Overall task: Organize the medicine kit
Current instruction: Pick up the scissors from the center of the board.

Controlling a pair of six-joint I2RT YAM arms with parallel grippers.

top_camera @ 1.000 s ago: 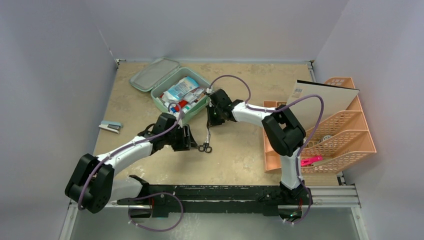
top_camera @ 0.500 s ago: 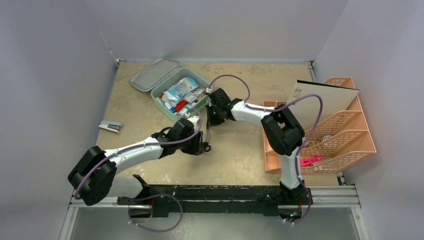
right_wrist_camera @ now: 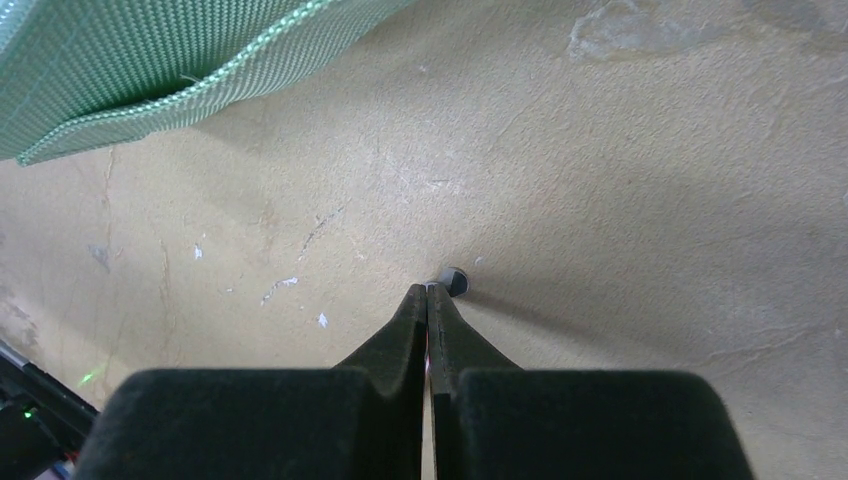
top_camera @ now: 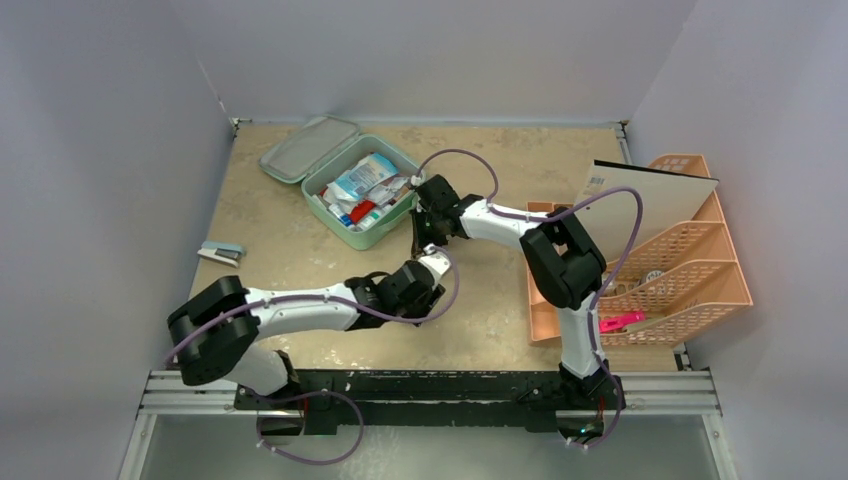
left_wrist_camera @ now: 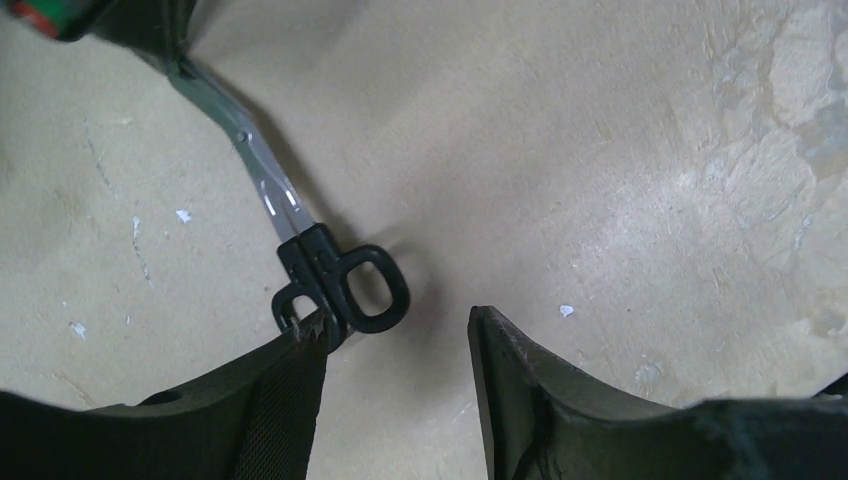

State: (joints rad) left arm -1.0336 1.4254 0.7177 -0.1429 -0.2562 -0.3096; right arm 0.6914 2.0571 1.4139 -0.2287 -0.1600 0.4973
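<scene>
Medicine kit lies open, rear-left on bench. Right end effector pinches scissors blades just beside it. Left end effector spread at the handles. Rack lines right edge.

Beige, mottled desk, scuffed and flecked with white. Far left: 1 open mint-green medicine kit packed with packets, its lid laid flat behind it. Near the left edge, well apart from the kit: 1 small blue-grey stapler. Along the right edge: 1 peach lattice rack. Mid-desk: black-handled scissors, slanting down, loops at the surface; resting there or just above, unclear.
</scene>
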